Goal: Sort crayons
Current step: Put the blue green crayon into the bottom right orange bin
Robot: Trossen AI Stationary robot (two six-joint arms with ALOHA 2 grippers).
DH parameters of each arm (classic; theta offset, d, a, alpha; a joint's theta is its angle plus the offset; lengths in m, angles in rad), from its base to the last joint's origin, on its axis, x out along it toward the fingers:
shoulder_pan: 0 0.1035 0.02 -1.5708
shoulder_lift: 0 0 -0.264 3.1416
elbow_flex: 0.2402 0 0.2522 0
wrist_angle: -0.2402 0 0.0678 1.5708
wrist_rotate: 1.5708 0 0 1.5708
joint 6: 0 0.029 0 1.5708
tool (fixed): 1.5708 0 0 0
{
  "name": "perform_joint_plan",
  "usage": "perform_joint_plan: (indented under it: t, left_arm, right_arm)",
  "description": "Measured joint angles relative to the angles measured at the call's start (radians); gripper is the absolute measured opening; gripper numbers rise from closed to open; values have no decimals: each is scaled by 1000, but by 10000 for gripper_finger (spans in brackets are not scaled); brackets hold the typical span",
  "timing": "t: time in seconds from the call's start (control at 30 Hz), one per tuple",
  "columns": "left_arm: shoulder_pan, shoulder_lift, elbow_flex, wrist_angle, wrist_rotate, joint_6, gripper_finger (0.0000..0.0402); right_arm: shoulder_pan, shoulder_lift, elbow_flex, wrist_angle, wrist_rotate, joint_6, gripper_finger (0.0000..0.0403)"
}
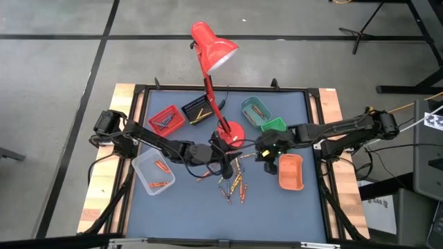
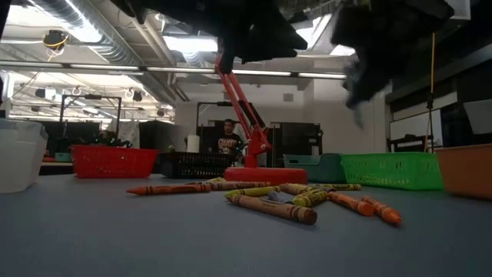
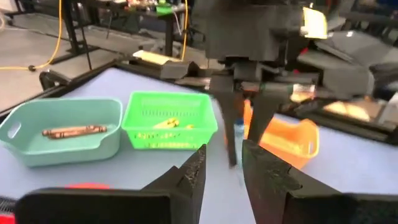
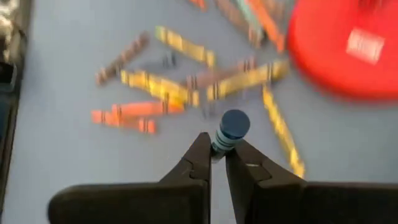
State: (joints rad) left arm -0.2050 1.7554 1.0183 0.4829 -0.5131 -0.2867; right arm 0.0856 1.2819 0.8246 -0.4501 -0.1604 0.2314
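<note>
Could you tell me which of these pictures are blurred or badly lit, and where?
Right wrist view: the scattered crayons and the red lamp base are smeared, while the blue crayon pinched in the right tool is sharper. Left wrist view: soft overall, especially beyond the green tray. Low view: the arms are dark silhouettes against bright ceiling lights. High view: evenly lit.

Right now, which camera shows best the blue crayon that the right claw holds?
The right wrist view: the blue crayon stands end-on between the right claw's fingers. The left wrist view shows only a thin stick, and I cannot make it out in the high and low views.
</note>
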Motion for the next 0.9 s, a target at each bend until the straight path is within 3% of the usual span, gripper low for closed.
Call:
perform_joint_plan:
  t: [0.27, 0.57, 0.9]
  left_arm:
    - [0, 0, 0, -89, 3, -1, 89]
    - [0, 0, 0, -111, 5, -1, 89]
    - [-1, 0, 0, -110, 5, 1, 89]
  right_arm:
    - [0, 0, 0, -253, -162, 119, 23]
    - [0, 0, 0, -290, -395, 139, 24]
    - [0, 0, 0, -559, -411, 139, 24]
